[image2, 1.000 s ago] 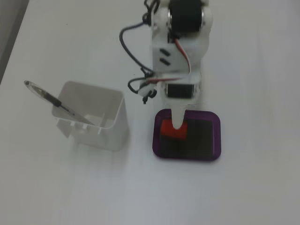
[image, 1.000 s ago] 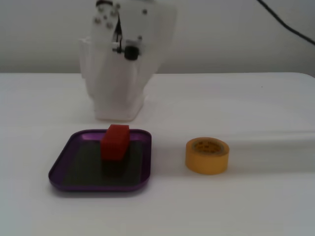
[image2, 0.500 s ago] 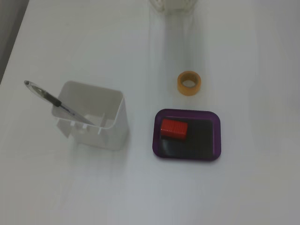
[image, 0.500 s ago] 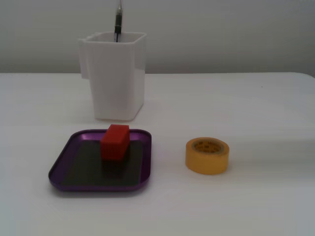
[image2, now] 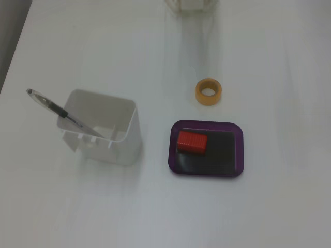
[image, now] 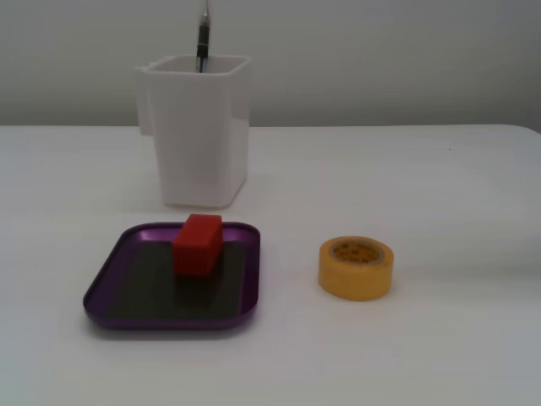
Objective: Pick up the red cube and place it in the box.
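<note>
Neither fixed view is showing the claw, so its pose and opening cannot be told. The red cube (image: 199, 244) (image2: 192, 142) is lying in the box (image: 106, 292) (image2: 234, 170), toward its nine o'clock side in the fixed view from above.

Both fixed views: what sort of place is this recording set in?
Probably an office desk or plain tabletop setup: a white table, a white container holding a pen, and a yellow tape roll. No claw is in view.

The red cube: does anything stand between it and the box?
Nothing visible does. The red cube already rests inside the box, on its dark bottom. Only a bit of the arm shows, at the top edge of the fixed view from above.
</note>
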`<state>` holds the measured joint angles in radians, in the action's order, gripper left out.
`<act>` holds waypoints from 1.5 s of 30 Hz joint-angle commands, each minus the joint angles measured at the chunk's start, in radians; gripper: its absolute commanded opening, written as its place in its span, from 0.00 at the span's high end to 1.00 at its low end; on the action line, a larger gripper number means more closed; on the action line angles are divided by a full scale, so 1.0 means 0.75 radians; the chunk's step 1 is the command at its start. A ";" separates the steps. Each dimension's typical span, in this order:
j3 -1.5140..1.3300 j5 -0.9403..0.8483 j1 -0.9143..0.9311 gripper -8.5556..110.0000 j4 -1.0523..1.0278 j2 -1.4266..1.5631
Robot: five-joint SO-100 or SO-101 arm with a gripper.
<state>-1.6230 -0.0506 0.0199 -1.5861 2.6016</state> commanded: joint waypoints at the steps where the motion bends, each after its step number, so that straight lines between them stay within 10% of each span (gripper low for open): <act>1: -0.448 0.008 -0.002 0.80 0.184 0.229; 16: -1.599 -0.006 -0.002 0.80 0.483 1.100; 45: -1.888 0.014 -0.006 0.92 0.415 1.129</act>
<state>-3.0342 -0.0476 0.0169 -1.2778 3.3563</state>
